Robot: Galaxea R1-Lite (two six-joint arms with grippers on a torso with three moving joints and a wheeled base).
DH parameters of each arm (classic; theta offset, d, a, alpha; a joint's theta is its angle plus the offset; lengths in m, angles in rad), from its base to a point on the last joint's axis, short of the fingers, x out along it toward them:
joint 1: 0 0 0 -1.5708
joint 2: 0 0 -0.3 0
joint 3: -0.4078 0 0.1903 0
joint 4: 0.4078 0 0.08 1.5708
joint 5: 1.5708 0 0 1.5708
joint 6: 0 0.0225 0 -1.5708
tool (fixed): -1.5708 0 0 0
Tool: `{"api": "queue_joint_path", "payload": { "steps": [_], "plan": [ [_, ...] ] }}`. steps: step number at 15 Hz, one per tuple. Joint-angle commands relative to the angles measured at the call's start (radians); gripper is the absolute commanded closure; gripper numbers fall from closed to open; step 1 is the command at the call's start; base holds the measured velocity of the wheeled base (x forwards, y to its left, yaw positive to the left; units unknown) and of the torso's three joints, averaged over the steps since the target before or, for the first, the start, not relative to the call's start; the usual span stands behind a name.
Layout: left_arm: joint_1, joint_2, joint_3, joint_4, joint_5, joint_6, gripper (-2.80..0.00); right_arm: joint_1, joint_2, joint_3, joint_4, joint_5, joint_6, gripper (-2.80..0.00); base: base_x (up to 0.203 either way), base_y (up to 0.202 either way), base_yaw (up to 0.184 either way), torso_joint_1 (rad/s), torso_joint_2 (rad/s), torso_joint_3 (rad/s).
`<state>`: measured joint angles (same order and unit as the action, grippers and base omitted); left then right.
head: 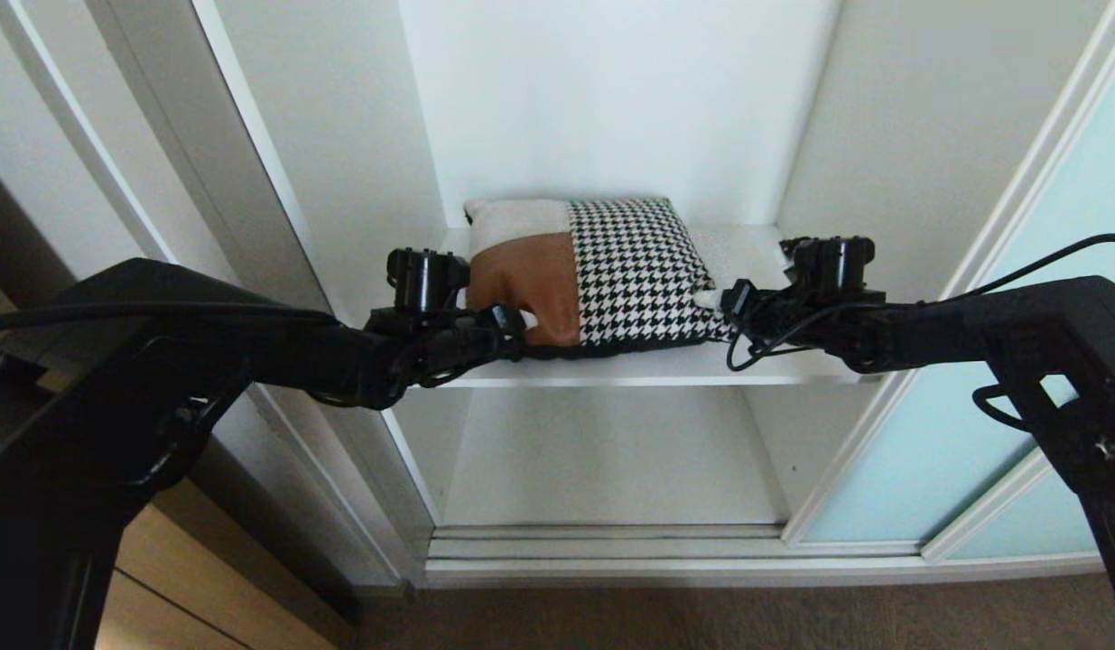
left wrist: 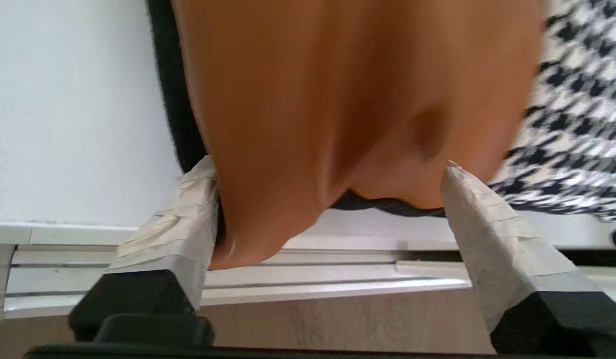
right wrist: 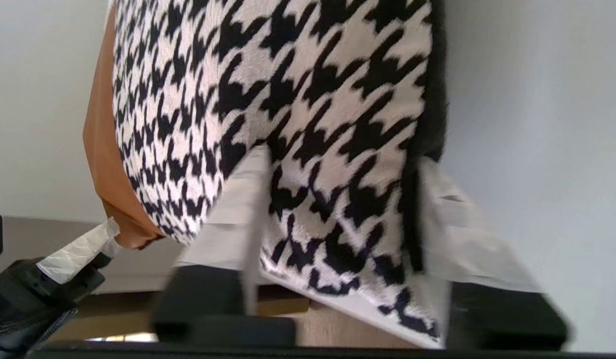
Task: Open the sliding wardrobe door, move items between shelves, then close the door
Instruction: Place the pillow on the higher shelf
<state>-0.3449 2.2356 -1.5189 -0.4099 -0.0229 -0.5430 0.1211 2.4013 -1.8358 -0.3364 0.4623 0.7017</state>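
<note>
Cushion (head: 593,271) sits on the shelf (head: 765,366); our left gripper (left wrist: 327,214) and right gripper (right wrist: 337,219) straddle its front corners, jaws spread, so we back straight out.

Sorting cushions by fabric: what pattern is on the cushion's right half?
Black-and-white houndstooth on the cushion, clearest in the right wrist view.

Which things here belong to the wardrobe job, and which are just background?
Job:
cushion
shelf
sliding wardrobe door
left claw, open at the cushion's leather corner
right claw, open at its houndstooth edge

Background:
wooden panel
carpet
</note>
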Motion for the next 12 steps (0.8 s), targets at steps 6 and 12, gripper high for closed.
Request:
{"api": "queue_joint_path", "payload": {
  "steps": [6, 12],
  "plan": [
    [0.026, 0.005, -0.053, -0.008, 0.046, 0.031, -2.80, 0.012, -0.129, 0.238, -0.154, 0.006, 0.000, -2.80, 0.000, 0.000, 0.000, 0.000, 0.00, 0.000],
    [0.032, 0.043, -0.075, -0.123, 0.144, 0.044, -2.80, 0.018, -0.243, 0.442, -0.233, 0.023, -0.005, -2.80, 0.000, 0.000, 0.000, 0.000, 0.00, 0.000]
  ]
}}
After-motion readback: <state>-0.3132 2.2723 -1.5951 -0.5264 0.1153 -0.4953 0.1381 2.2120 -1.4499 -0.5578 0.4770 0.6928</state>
